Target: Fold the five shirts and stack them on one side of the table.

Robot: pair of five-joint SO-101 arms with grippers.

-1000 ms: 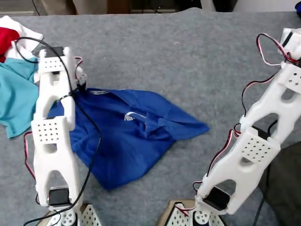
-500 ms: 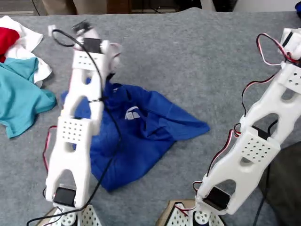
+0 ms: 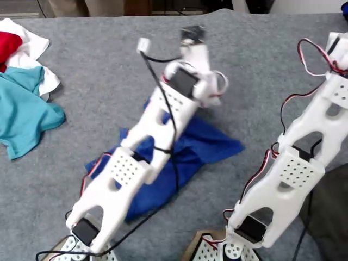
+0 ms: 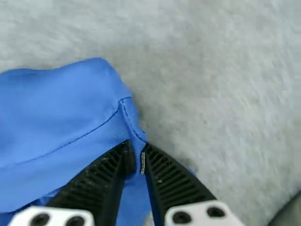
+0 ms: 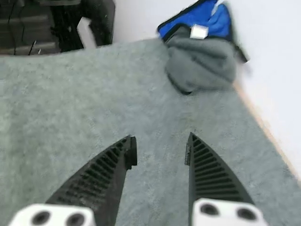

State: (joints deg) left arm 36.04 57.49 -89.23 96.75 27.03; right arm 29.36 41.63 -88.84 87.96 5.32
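Note:
A blue shirt lies bunched in the middle of the grey table. My left arm stretches diagonally over it, and my left gripper hangs just past the shirt's far right part. Close up, the left gripper is shut on a hemmed edge of the blue shirt, lifted off the table. A teal shirt lies at the left edge, with a white shirt and a red shirt behind it. My right gripper stands open over bare table with nothing between its fingers.
My right arm rises along the right side of the table. A dark cloth lies at the front right. A grey and blue bundle sits near the table's far edge beside a pale wall.
My left arm has swung from the table's left to the middle right, dragging a held edge of the blue shirt over the rest of it. The right arm has not moved.

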